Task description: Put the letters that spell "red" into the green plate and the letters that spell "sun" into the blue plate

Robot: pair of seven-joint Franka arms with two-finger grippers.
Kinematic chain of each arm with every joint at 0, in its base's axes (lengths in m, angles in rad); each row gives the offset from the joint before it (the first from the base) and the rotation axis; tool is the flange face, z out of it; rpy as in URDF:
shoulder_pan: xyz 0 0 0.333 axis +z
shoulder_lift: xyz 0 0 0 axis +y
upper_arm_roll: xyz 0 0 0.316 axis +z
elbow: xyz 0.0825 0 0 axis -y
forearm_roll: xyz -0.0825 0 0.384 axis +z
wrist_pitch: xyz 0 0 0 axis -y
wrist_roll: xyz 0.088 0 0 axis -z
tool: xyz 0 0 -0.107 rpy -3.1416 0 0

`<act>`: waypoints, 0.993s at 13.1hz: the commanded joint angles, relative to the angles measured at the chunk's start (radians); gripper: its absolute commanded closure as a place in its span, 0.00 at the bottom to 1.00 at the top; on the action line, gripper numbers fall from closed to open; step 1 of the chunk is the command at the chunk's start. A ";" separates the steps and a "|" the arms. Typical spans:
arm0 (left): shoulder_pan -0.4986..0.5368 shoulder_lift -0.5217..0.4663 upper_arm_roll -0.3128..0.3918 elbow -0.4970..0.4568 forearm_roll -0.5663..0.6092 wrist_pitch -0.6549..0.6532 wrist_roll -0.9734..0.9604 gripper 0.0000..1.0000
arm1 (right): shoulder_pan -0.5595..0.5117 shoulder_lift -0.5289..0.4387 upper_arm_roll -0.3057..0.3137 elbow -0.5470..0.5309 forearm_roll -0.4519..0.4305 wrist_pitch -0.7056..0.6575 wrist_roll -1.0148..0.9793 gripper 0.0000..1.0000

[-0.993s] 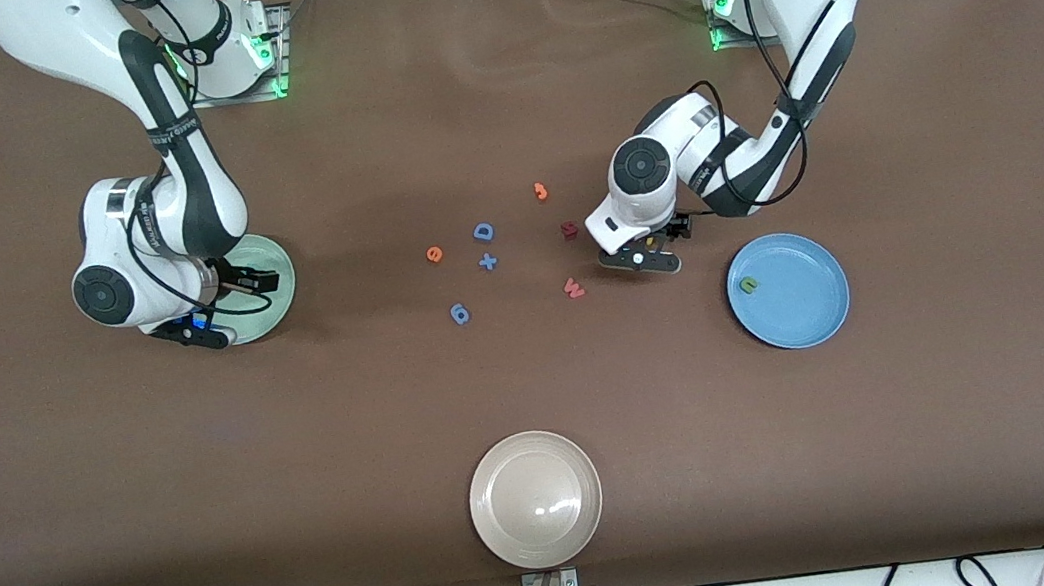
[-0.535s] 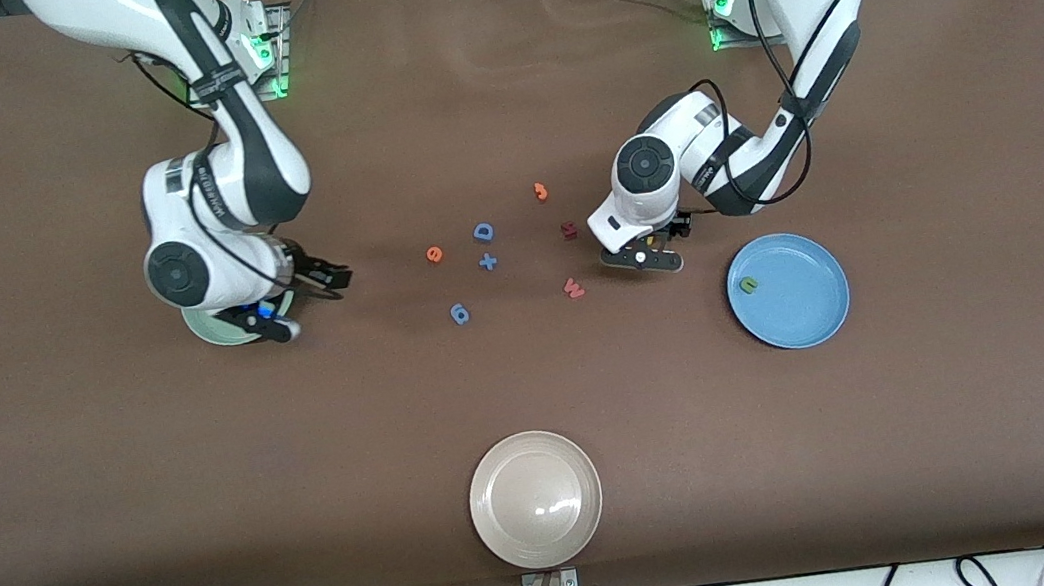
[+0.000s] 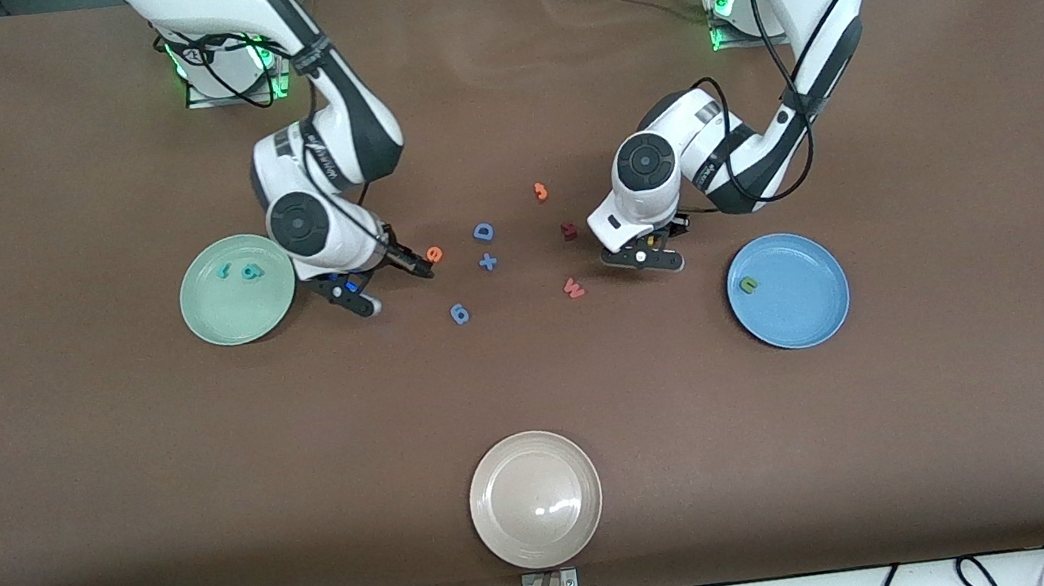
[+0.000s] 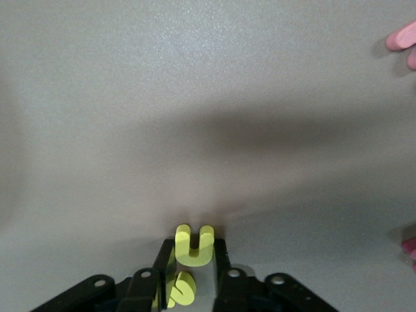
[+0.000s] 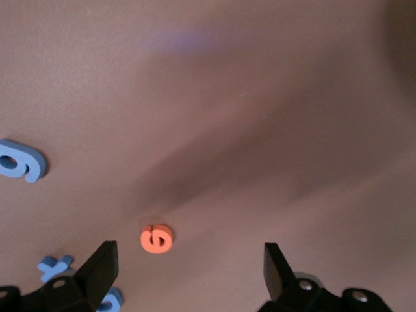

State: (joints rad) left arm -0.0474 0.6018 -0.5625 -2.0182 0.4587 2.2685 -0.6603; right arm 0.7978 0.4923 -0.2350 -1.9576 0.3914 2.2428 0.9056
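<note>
The green plate (image 3: 213,319) holds the teal "r" (image 3: 224,270) and teal "d" (image 3: 251,271). My right gripper (image 3: 387,280) is open, low over the cloth between that plate and the orange "e" (image 3: 434,254). In the right wrist view, the "e" (image 5: 156,238) lies just ahead of the spread fingers of the right gripper (image 5: 188,263). My left gripper (image 4: 194,250) is shut on the yellow "n" (image 4: 194,246), down at the cloth. The yellow "s" (image 4: 182,289) lies right beside it, deeper between the fingers. The blue plate (image 3: 812,315) holds the olive "u" (image 3: 749,284).
Loose letters lie mid-table: a blue "D" (image 3: 484,231), a blue plus (image 3: 488,262), a blue lowercase letter (image 3: 459,314), an orange hook (image 3: 541,192), a dark red "m" (image 3: 569,230) and a red "w" (image 3: 573,288). A beige plate (image 3: 535,499) sits near the front edge.
The right arm swung from over the green plate to the orange "e", uncovering the two teal letters. The left gripper closed on the yellow "n" where it stood.
</note>
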 commanded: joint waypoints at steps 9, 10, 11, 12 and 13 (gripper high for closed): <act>0.259 -0.062 -0.134 0.150 -0.077 -0.305 0.279 0.79 | 0.095 0.087 -0.009 0.005 0.014 0.115 -0.016 0.05; 0.302 -0.062 -0.132 0.150 -0.075 -0.305 0.356 0.78 | 0.095 0.089 -0.009 0.005 0.015 0.115 -0.016 0.08; 0.342 -0.060 -0.132 0.150 -0.072 -0.303 0.413 0.78 | 0.095 0.091 -0.009 0.005 0.015 0.112 -0.017 0.16; 0.371 -0.057 -0.132 0.150 -0.064 -0.302 0.448 0.77 | 0.093 0.091 -0.009 0.005 0.015 0.112 -0.017 0.24; 0.388 -0.056 -0.128 0.148 -0.060 -0.300 0.468 0.75 | 0.093 0.091 -0.009 0.005 0.015 0.110 -0.016 0.27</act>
State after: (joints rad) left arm 0.2968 0.5459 -0.6795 -1.8684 0.4093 1.9786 -0.2641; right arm 0.8793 0.5761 -0.2348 -1.9574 0.3912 2.3461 0.9012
